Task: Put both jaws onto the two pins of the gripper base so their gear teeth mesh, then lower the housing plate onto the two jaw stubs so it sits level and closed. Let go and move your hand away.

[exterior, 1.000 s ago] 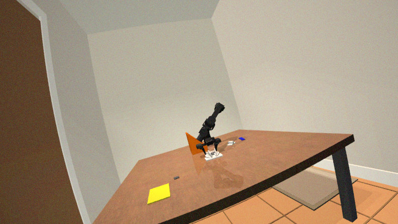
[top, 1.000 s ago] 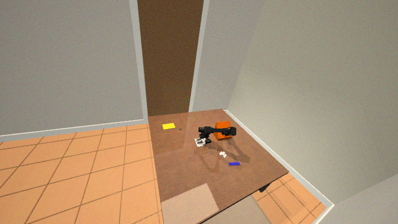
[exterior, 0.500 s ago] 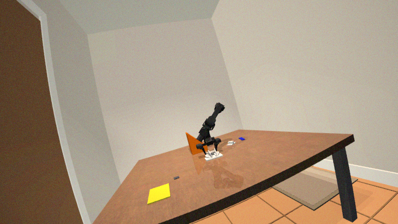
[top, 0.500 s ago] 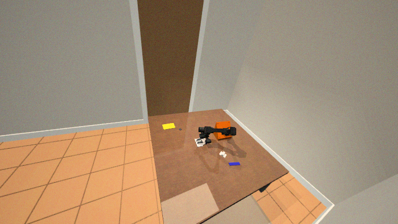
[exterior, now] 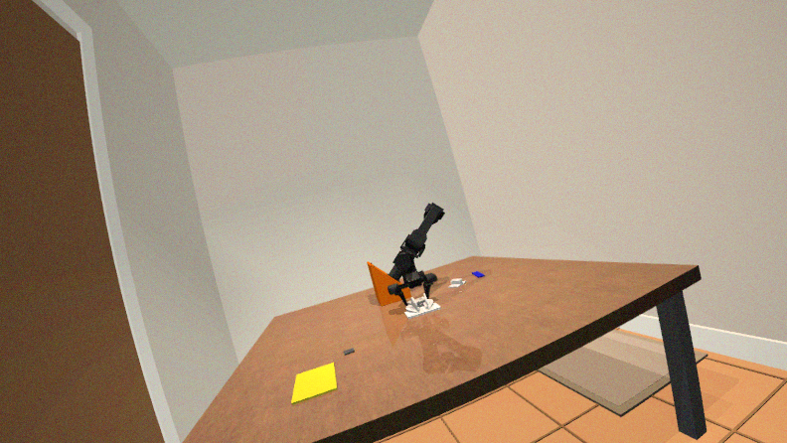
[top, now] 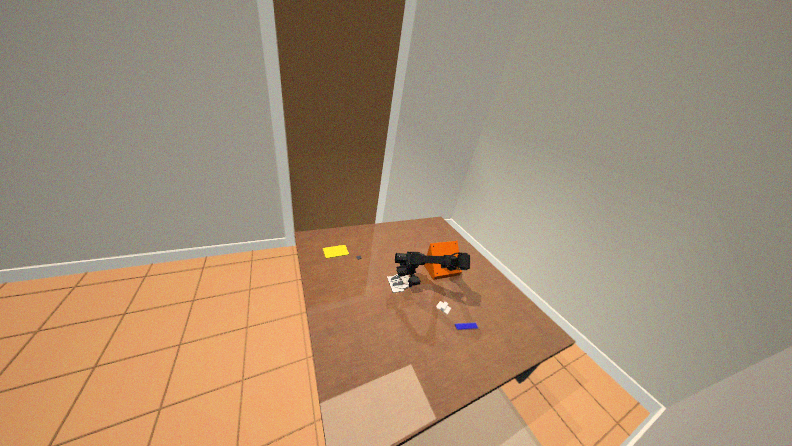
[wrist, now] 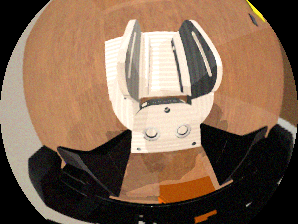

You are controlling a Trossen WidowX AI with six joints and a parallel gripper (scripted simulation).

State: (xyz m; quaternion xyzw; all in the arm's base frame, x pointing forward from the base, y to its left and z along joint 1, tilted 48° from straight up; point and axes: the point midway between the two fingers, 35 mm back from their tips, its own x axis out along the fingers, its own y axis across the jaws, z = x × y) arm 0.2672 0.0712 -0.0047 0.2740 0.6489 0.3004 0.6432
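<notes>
The white gripper base point(top: 397, 288) point(exterior: 422, 314) point(wrist: 113, 55) lies flat on the table. In the wrist view, a left jaw point(wrist: 129, 60) and a right jaw point(wrist: 212, 65) stand side by side over it, spread apart. The white housing plate point(wrist: 166, 119) lies across their near ends, with two round stubs showing in its holes. My gripper point(exterior: 418, 301) point(wrist: 164, 129) is shut on the plate's two side edges. The plate hides the gear teeth and pins, so meshing cannot be judged. Whether the plate is fully seated or level is unclear.
An orange wedge point(top: 443, 258) point(exterior: 381, 288) stands close behind the gripper. A small white part point(top: 442, 306) point(exterior: 456, 282) and a blue block point(top: 466, 326) point(exterior: 478, 273) lie to one side. A yellow pad point(top: 335, 251) point(exterior: 315, 382) and a small dark block point(top: 358, 257) point(exterior: 348, 351) lie on the other.
</notes>
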